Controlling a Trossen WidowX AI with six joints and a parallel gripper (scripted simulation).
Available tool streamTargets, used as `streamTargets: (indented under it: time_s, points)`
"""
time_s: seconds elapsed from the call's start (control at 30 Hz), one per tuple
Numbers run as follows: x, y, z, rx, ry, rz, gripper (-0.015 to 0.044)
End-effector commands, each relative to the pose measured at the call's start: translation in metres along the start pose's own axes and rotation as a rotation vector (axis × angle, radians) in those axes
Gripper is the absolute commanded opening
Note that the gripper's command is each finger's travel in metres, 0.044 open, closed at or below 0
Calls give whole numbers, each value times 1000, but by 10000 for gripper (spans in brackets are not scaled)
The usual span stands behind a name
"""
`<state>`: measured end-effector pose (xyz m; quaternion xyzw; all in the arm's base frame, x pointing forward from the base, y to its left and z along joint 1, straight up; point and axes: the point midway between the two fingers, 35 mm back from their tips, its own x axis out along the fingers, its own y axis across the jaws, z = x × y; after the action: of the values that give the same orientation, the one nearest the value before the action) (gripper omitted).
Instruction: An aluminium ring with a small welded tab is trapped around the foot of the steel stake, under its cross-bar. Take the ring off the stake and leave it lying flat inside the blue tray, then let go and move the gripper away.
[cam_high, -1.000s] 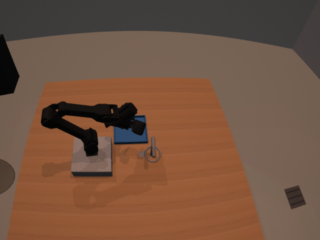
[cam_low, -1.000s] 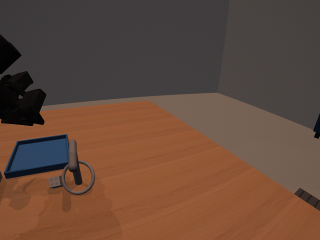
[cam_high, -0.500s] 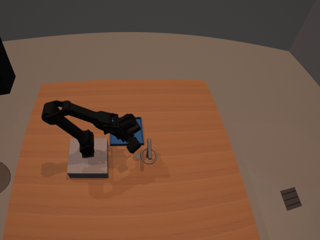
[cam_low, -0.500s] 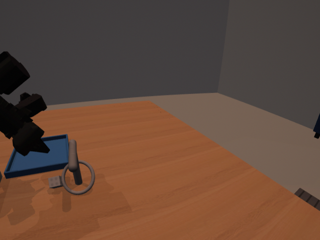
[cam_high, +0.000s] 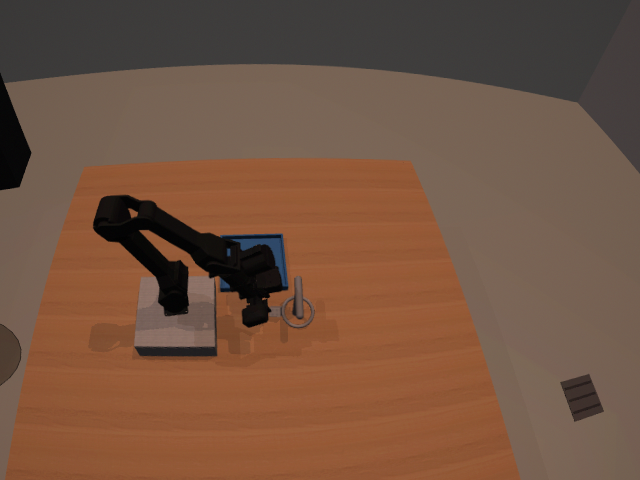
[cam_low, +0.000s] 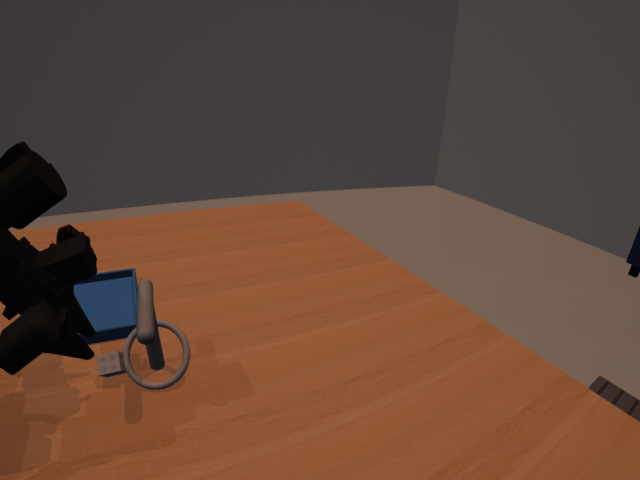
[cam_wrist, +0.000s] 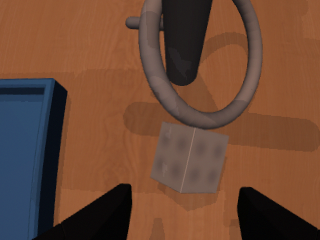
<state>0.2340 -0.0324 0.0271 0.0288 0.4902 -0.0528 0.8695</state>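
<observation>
Blue tray (cam_high: 253, 236) (cam_low: 111, 272) (cam_wrist: 44, 150) walls frame a blue floor in the top view, partly hidden under the black robot arm (cam_high: 173, 227) (cam_low: 25, 268). The aluminium ring (cam_high: 313, 311) (cam_low: 187, 356) (cam_wrist: 256, 50) is outside it, around the steel stake (cam_high: 298, 310) (cam_low: 155, 353) (cam_wrist: 187, 30), its welded tab (cam_high: 275, 311) (cam_low: 109, 363) (cam_wrist: 190, 159) pointing towards the arm's pale base block (cam_high: 175, 335).

In the exterior view, the ring encircles the stake low over the wooden worktop (cam_high: 336, 413) (cam_low: 361, 361) (cam_wrist: 95, 150), below the cross-bar (cam_high: 298, 294) (cam_low: 146, 312). The end effector (cam_high: 268, 310) (cam_low: 92, 345) (cam_wrist: 184, 196) hovers near the tab, its 2 black fingers apart.

In the wrist view, the fingers stand apart with nothing gripped, 1 towards each side of the dimpled tab. The tray's edge is at left.
</observation>
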Motion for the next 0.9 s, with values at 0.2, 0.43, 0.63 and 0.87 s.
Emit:
streamTargets:
  time_s: [0.2,0.43,0.63,0.87]
  points:
    - [9,-2,0,21,3,-12,200]
    - [20,-3,1,21,3,-12,200]
    - [30,-3,0,21,2,-12,200]
    - [42,-3,-1,21,2,-12,200]
